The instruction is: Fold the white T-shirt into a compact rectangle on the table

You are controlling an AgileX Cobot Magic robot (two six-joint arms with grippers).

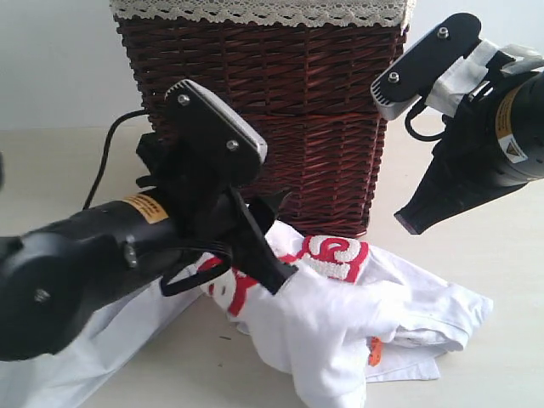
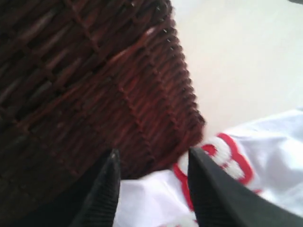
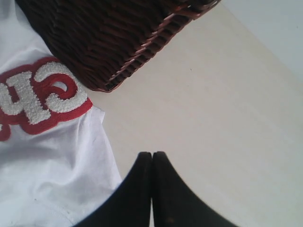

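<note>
White cotton T-shirt (image 1: 340, 327), red-edged white lettering: crumpled, I can't call its long axis
Left gripper (image 2: 154, 153): spread
Right gripper (image 3: 152, 156): pressed together

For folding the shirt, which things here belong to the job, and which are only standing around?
Belongs to the job: white T-shirt, table, left gripper, right gripper.
Only standing by: wicker basket, lace liner.

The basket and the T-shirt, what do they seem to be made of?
The basket looks like woven wicker, dark reddish brown with slight sheen: interlaced strands show. The T-shirt looks like soft matte white fabric, probably cotton: it creases and bunches.
</note>
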